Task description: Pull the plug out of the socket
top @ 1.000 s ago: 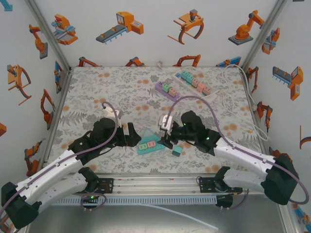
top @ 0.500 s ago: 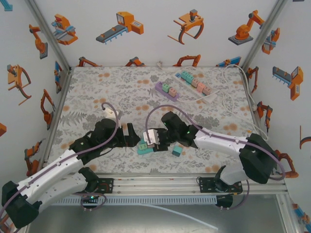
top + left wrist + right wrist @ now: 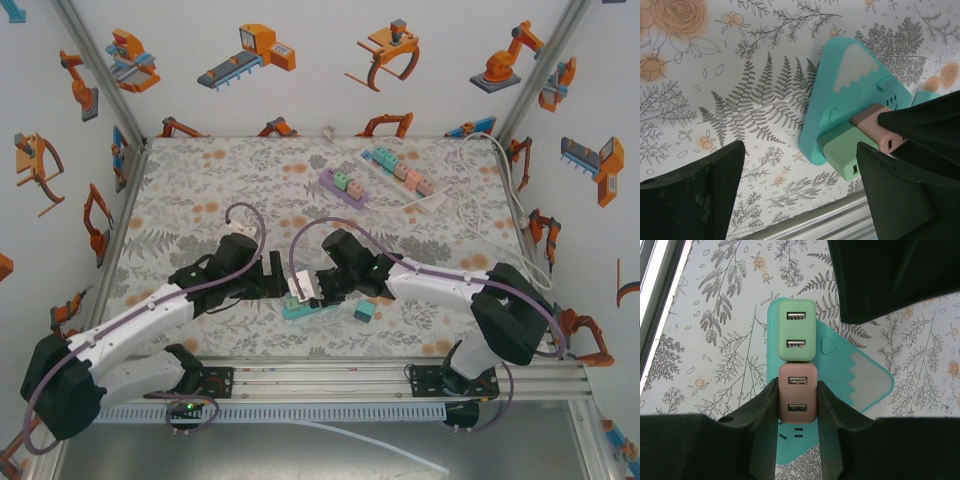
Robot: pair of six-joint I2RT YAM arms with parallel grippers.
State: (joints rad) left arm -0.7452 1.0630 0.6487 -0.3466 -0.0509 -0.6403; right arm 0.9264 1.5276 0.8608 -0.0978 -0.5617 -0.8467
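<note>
Right gripper (image 3: 797,390) swung left onto teal socket block (image 3: 860,380), low centre of top view; jaws clamped pink plug (image 3: 874,126). Left gripper (image 3: 800,147) closed in, jaws wide, block ahead of fingers, ungripped. Judged: brace block first, pull straight out, spare green plug (image 3: 797,330).
</note>
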